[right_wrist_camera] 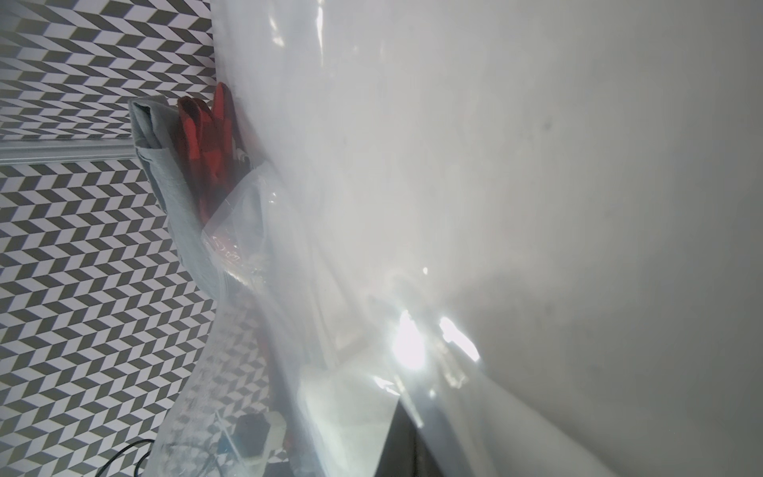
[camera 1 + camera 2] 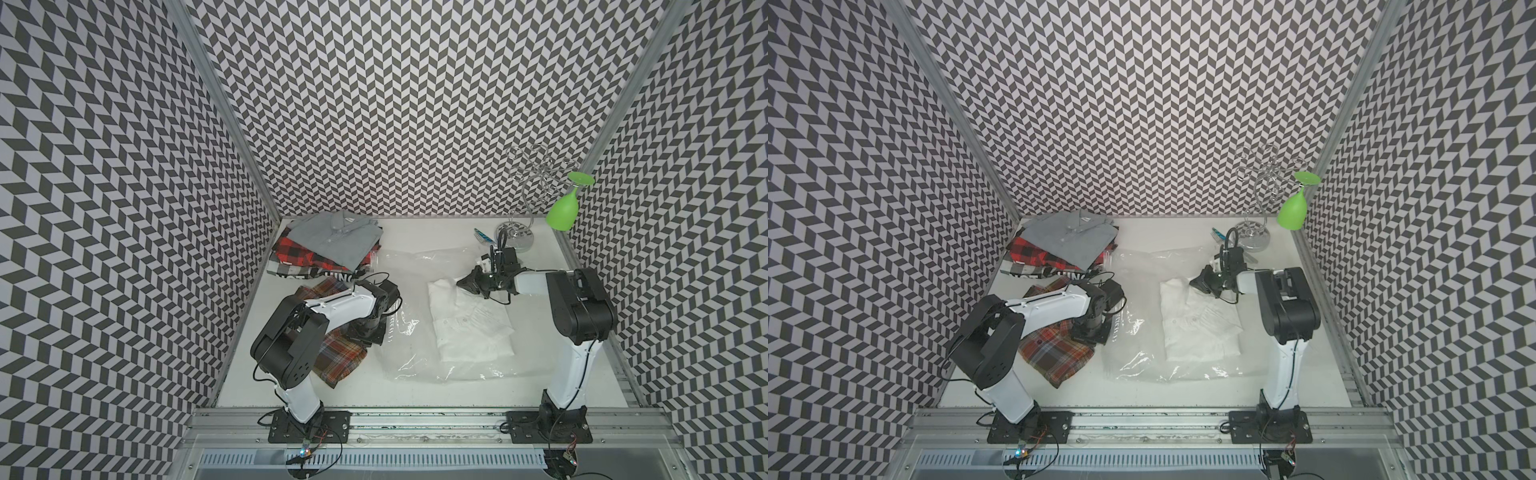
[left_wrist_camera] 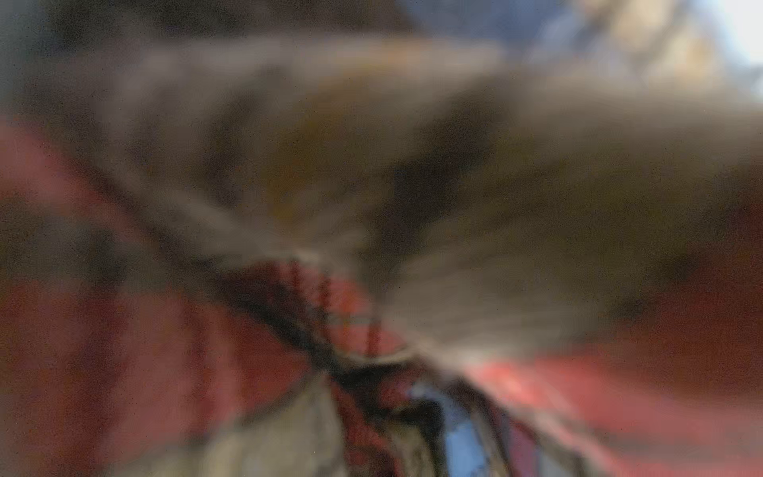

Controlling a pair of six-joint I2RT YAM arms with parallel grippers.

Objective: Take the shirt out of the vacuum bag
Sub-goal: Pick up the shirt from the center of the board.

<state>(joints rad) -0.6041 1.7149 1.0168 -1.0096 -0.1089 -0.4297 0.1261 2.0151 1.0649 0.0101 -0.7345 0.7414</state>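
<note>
vacuum bag (image 2: 409, 332) lies flat mid-counter (image 2: 415, 395), clear film, wider than its load; white shirt (image 2: 473, 328) folded, lies within the bag's outline toward the bag's right side; film glints show past its near edge, so judged not out yet

right gripper (image 2: 459, 282) low at the shirt's far corner, fingers together; right wrist view is filled with film (image 1: 495, 186) draped across the lens, so whether they pinch film, cloth or both cannot be told

key relation: the shirt runs from the right fingers toward the robot's side of the counter, long axis roughly far-to-near, tilted a little to the right; right arm is clearly the nearer one, touching or just beside the shirt

left gripper (image 2: 368, 332) pointed down at the bag's left edge, where film meets the plaid shirt (image 2: 340, 353) lying loose on the counter; fingers together; left wrist view is a blur of red plaid (image 3: 351, 297), so film or plaid in the pinch cannot be told; bare film lies between left fingers and white shirt, well apart

which edge is the bag's mouth: cannot tell

judgement: next move needs bag and shirt pulled opposite ways along that long axis; risk is both sliding together

pile of folded shirts (image 2: 328, 245) at the far left corner, beside the bag's far edge
</note>
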